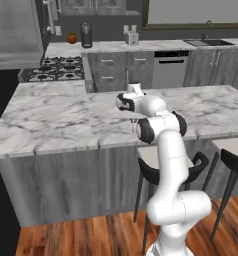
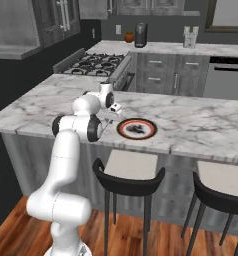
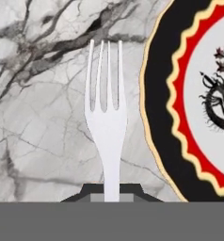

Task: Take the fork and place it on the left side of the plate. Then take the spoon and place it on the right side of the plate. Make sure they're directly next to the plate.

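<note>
Here we are holding the fork (image 3: 106, 127) beside the plate (image 3: 156, 94).
Our hand (image 3: 111, 193) is clamping its handle; the fork's length is running alongside the plate's rim, just apart, above the marble worktop (image 3: 38, 117).

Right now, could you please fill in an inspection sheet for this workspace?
Surface: marble island counter, bare veined marble around the plate.
Job's things: fork held by its handle, prongs pointing away from the hand, lying alongside the plate rim with a narrow gap; whether it touches the counter cannot be told. Spoon: nothing seen.
Clutter: nothing seen on the island.
Grippers: gripper shut on the fork handle.
Cables: nothing seen.
Surroundings: bar stools at the island; gas stove, toaster, sink and an orange round item on the back counter.
</note>
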Controlling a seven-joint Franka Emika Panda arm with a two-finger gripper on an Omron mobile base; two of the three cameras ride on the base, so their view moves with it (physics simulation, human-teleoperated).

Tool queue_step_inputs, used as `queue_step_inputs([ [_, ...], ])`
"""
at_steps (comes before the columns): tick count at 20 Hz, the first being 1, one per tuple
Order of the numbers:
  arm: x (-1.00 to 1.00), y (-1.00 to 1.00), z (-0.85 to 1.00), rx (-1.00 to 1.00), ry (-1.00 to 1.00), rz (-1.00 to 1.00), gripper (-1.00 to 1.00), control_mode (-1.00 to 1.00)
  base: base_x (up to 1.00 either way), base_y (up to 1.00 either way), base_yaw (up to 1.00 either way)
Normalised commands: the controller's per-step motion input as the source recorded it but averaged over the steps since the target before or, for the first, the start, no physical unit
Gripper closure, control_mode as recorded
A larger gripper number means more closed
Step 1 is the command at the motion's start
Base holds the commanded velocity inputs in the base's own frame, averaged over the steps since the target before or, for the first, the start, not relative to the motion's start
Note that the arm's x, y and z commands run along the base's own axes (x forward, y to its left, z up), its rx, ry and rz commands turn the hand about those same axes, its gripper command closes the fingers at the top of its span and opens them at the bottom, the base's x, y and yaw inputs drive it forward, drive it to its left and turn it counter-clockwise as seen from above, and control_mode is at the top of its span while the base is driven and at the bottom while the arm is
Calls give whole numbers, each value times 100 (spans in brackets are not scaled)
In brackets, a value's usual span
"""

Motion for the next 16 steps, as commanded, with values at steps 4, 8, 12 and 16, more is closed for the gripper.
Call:
queue_step_inputs([
  [4,23,0,-29,0,0,0,100,-100,0,0,0],
  [8,18,0,-17,0,0,0,-100,-100,0,0,0],
  [12,7,0,0,0,0,0,-100,-100,0,0,0],
  [16,0,0,0,0,0,0,-100,-100,0,0,0],
])
